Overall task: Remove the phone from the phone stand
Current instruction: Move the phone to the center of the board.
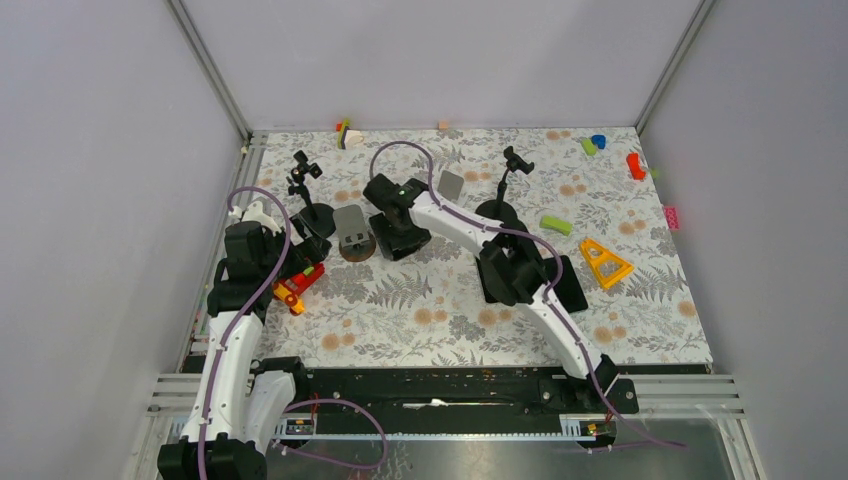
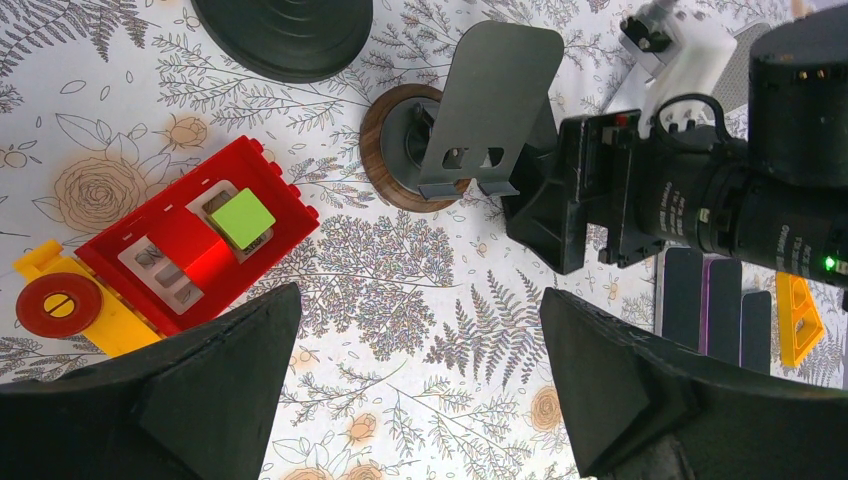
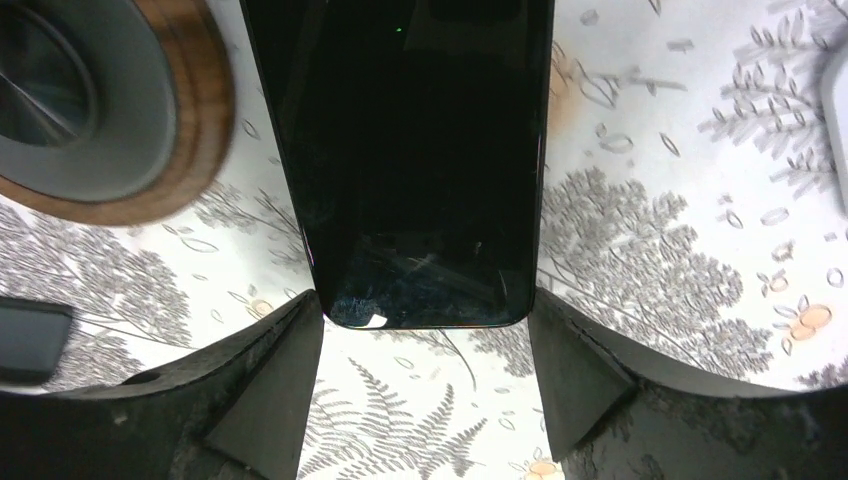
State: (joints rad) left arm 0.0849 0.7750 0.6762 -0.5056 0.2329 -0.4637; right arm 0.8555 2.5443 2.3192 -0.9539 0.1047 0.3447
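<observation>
The phone (image 3: 410,150), a black slab with a dark screen, is off the stand and lies flat over the floral table. Its near end sits between my right gripper's fingertips. My right gripper (image 3: 425,300) is shut on the phone's end, just right of the stand; it also shows in the top view (image 1: 398,243). The phone stand (image 1: 352,232) has a grey back plate (image 2: 490,110) on a round wooden base (image 3: 90,110) and holds nothing. My left gripper (image 2: 418,293) is open and empty above the table, left of the stand and next to the red toy.
A red and yellow toy block (image 2: 190,245) lies next to my left gripper. Two black gooseneck holders (image 1: 305,178) (image 1: 514,168) stand at the back. Dark flat slabs (image 1: 528,278) lie under the right arm. An orange triangle (image 1: 605,262) and small toys lie at the right.
</observation>
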